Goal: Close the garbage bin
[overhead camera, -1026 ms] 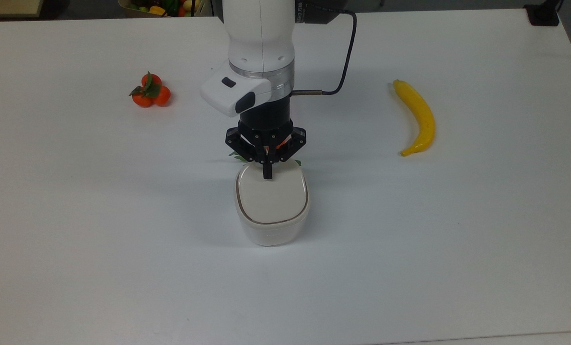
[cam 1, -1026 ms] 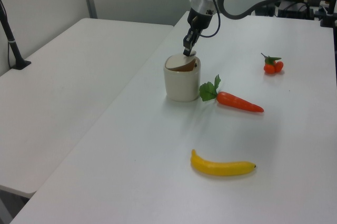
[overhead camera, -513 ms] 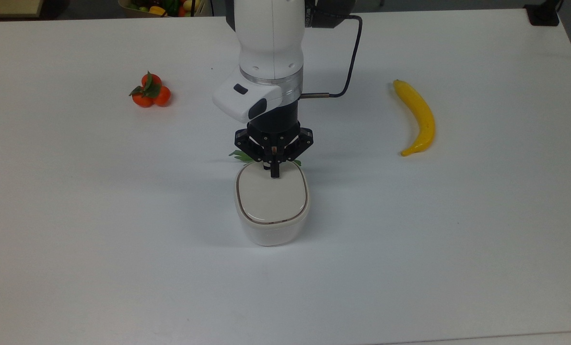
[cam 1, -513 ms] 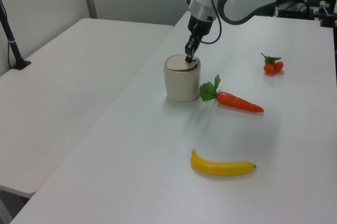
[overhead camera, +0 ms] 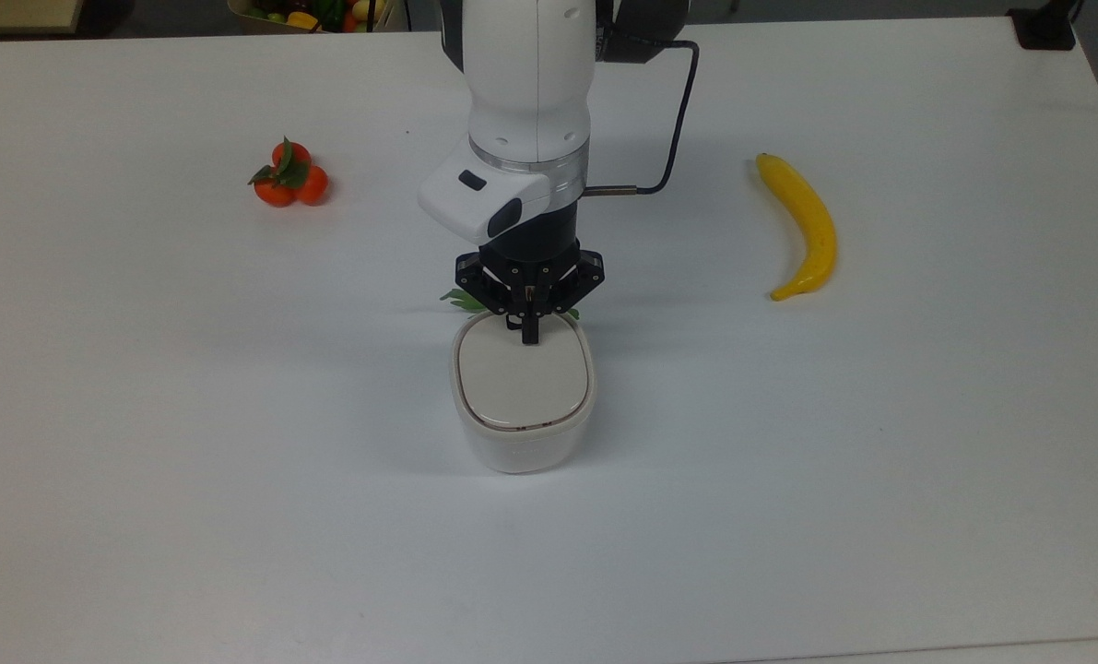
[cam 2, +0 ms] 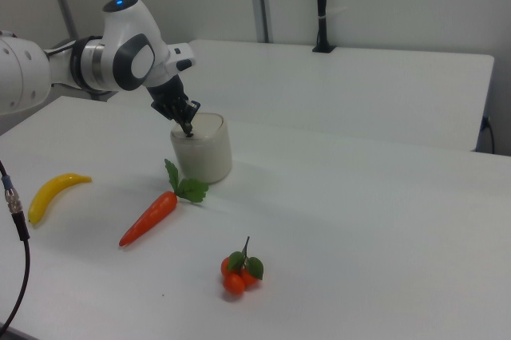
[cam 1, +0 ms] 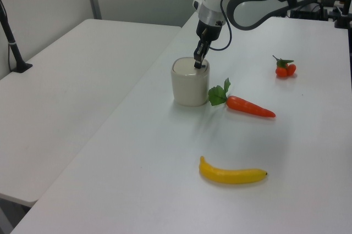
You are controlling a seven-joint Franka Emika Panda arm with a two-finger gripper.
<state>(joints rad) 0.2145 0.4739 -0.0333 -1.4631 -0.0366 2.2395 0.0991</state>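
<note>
The garbage bin (overhead camera: 523,406) is seen standing near the middle of the white table (overhead camera: 143,415), its beige lid (overhead camera: 523,376) lying flat. The tool (overhead camera: 530,339), clenched with nothing grasped, is pressed tip-down on the lid's far edge. A carrot (cam 1: 250,106) lies just beside the bin.

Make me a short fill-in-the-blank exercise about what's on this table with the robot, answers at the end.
1. The pincer touches the lid of the garbage bin, with its fingers ____.
2. The vegetable lying next to the bin is a ____.
3. In the top view, the banana lies to the ____ of the bin.
4. The small orange fruits carry ____ leaves.

Answers: shut; carrot; right; green
</note>
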